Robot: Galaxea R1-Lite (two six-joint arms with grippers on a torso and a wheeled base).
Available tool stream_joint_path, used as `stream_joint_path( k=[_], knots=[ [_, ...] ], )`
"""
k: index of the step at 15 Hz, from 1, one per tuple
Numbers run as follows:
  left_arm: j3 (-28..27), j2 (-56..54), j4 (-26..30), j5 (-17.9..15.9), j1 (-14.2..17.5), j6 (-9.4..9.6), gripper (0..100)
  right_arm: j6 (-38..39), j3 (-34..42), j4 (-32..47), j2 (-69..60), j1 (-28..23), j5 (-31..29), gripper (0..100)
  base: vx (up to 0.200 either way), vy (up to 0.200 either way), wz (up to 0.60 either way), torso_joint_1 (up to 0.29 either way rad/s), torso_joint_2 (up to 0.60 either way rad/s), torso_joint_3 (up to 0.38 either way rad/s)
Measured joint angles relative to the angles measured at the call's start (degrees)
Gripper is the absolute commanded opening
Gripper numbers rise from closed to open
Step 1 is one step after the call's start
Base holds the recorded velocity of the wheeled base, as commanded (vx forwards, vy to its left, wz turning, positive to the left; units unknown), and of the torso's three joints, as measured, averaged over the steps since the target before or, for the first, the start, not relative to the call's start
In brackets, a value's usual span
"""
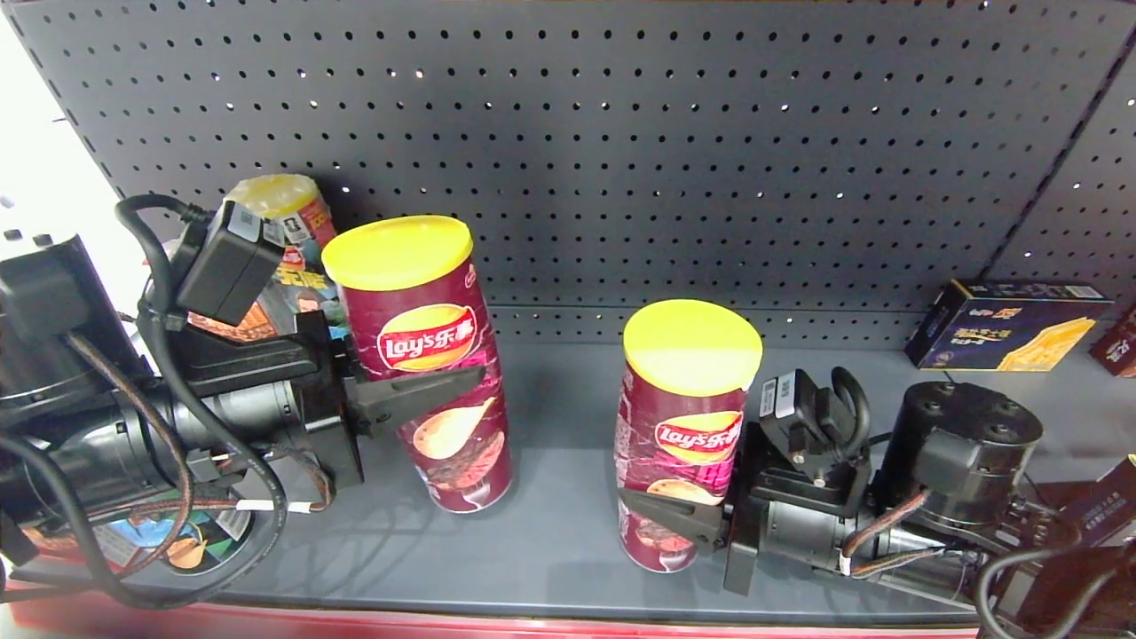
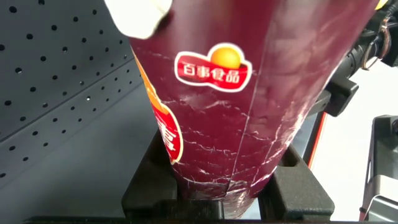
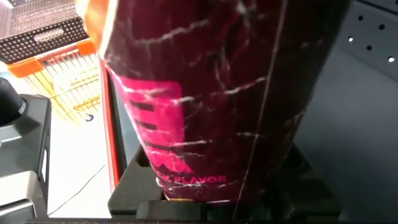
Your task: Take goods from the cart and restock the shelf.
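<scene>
A: Right, status of both arms. The left gripper (image 1: 466,377) pinches the left chip can (image 1: 426,355) at mid-height. The right gripper (image 1: 648,501) pinches the right chip can (image 1: 683,426) low down, near its base.

B: Where do the cans sit?

A: Both are over the grey shelf deck (image 1: 550,497), well apart. The left one stands nearer the pegboard back (image 1: 621,133) and the right one nearer the front lip. Both bases look at deck level, though I can't tell if they bear weight. The left can tilts slightly.

B: Handling?

A: Judging by type, these are light cardboard tubes with a glossy wrap and a yellow plastic lid. They are stiff enough but crushable, and the contents are fragile. In the left wrist view the fingers (image 2: 298,193) bracket the tube (image 2: 249,93) squarely. I'd squeeze the wall gently and keep off the lid. They are tall and narrow, so they may tip when let go.

B: Surroundings?

A: The deck is flat, smooth metal. Another snack tube (image 1: 284,213) stands behind the left arm, and a blue carton (image 1: 1003,337) sits far to the right. An orange wire cart (image 3: 62,68) is on the floor below.
</scene>
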Motion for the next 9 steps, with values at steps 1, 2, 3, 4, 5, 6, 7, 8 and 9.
stream_joint_path(
  k=[1, 2, 3, 4, 5, 6, 7, 8, 9],
  knots=[
    [0.0, 0.0, 0.0, 0.0, 0.0, 0.02, 0, 0.0, 0.2, 0.0, 0.1, -0.3, 0.1, 0, 0.0, 0.0, 0.0, 0.0, 0.0, 0.0],
    [0.0, 0.0, 0.0, 0.0, -0.1, 0.02, 0, -0.1, 0.4, 0.0, 0.0, -0.7, 0.1, 0, 0.0, 0.0, 0.0, 0.0, 0.0, 0.0],
    [0.0, 0.0, 0.0, 0.0, -0.1, 0.02, 0, -0.1, 0.5, 0.0, 0.0, -0.9, 0.1, 0, 0.0, 0.0, 0.0, 0.0, 0.0, 0.0],
    [0.0, 0.0, 0.0, 0.0, -0.1, 0.02, 0, -0.2, 0.6, 0.0, -0.1, -1.0, 0.1, 0, 0.0, 0.0, 0.0, 0.0, 0.0, 0.0],
    [0.0, 0.0, 0.0, 0.0, -0.1, 0.02, 0, -0.2, 0.7, 0.0, -0.3, -1.0, 0.1, 100, 0.0, 0.0, 0.0, 0.0, 0.0, 0.0],
    [0.0, 0.0, 0.0, 0.0, -0.1, 0.04, 0, -0.2, 0.8, -0.2, -0.3, -1.0, -0.1, 100, 0.0, 0.0, 0.0, 0.0, 0.0, 0.0],
    [0.0, 0.0, 0.0, 0.0, -0.1, 0.02, 0, -0.3, 1.0, -0.5, -0.3, -1.0, -0.3, 100, 0.0, 0.0, 0.0, 0.0, 0.0, 0.0],
    [0.1, 0.0, 0.0, 0.0, -0.1, 0.02, 0, -0.3, 1.3, -0.9, -0.4, -1.0, -0.3, 100, 0.0, 0.0, 0.0, 0.0, 0.0, 0.0],
    [0.4, 0.0, 0.0, 0.0, -0.1, 0.04, 0, -0.3, 1.6, -1.3, -0.6, -0.9, -0.3, 100, 0.0, 0.0, 0.0, 0.0, 0.0, 0.0]
  ],
)
